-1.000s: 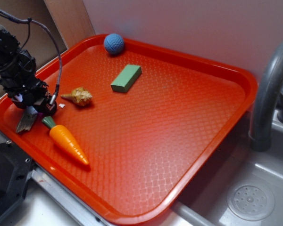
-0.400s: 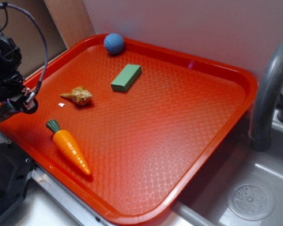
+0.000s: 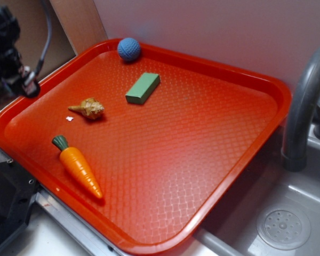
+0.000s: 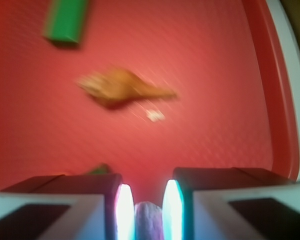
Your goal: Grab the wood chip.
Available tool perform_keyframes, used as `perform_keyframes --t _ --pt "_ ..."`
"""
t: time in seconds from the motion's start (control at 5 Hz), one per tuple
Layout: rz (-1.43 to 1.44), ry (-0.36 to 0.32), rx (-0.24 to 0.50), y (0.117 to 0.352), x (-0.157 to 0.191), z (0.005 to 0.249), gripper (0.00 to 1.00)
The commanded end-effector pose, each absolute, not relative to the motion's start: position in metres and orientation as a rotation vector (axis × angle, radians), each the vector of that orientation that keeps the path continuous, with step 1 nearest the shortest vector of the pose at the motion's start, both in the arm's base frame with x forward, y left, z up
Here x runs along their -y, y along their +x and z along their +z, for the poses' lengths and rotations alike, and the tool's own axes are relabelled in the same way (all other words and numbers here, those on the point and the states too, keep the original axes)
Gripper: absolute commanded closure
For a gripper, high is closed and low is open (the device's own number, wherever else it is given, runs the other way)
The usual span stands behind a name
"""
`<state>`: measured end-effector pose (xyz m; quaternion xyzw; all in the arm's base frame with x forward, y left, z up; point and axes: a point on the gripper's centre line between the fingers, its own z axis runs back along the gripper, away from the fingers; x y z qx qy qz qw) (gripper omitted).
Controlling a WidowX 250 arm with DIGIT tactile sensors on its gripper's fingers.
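**Wood chip clamped in gripper, lifted off tray**

At the far left edge of the exterior view, the gripper [image 3: 22,85] hangs above the tray's left rim, mostly dark and partly cut off by the frame; its fingers can't be made out there. In the wrist view the gripper [image 4: 147,210] has both fingers [image 4: 124,212] pressed against a greyish wood chip [image 4: 148,220] sitting between them, so it's clamped on the chip. The chip is up in the air, off the red tray [image 3: 213,160].

On the tray: orange toy carrot [image 3: 77,165] with green top near the front left edge, tan seashell [image 3: 88,109] behind it, a tiny white crumb [image 3: 70,119] just left of the shell. Green block [image 3: 143,88] lies further back, well apart from the shell. Blue ball [image 3: 129,49] sits at the back rim. Grey faucet [image 3: 304,106] and sink [image 3: 288,224] to the right of the tray. Wrist view is blurred.
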<state>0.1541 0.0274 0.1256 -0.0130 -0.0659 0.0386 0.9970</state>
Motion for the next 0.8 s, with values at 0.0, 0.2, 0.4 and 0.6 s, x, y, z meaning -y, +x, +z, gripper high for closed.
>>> perform_keyframes --t 0.0,0.2,0.4,0.6 --pt "-0.066 -0.004 0.213 0.185 0.021 0.194 1.00" --pt "-0.114 0.021 0.280 0.197 0.045 0.205 1.00" --pt "-0.111 -0.002 0.262 0.210 0.042 0.194 1.00" --pt "-0.088 0.015 0.272 0.214 0.036 0.188 1.00"
